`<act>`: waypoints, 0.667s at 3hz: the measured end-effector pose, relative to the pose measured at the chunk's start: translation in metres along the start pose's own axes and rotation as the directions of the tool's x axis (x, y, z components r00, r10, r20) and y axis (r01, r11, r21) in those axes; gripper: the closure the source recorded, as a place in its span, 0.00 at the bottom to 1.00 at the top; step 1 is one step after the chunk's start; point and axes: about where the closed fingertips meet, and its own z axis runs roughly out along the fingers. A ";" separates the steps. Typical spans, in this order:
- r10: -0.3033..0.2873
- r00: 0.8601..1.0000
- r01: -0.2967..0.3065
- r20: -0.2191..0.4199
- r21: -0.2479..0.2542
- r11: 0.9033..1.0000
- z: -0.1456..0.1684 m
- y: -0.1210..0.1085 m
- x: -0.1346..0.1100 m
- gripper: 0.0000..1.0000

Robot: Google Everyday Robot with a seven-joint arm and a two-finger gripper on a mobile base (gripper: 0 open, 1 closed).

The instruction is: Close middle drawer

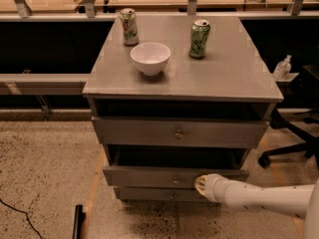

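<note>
Gripper [201, 183]: the end of the white arm [259, 197] enters from the lower right and meets the front of the middle drawer [144, 176], just right of its small round knob [175, 180]. Contact looks likely. Whether the gripper is released or clenched: cannot tell; it grasps nothing that I can see. Middle drawer is not shut: a dark opening shows above its front, and the front stands forward of the lowest drawer [149, 193] beneath it. Judgement: push under way and some travel left; done when that gap is gone and the front sits flush with the cabinet. Uppermost drawer [149, 132] also stands out with a dark gap above it, but is not part of this task. On the cabinet top [229, 78]: white bowl [150, 58], then two cans behind it, left can [129, 27] and right can [199, 32], all upright.
</note>
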 end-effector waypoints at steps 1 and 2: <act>-0.029 1.000 0.029 -0.002 0.024 0.999 0.016 -0.022 0.003 1.00; -0.029 1.000 0.029 -0.002 0.024 0.999 0.015 -0.021 0.004 1.00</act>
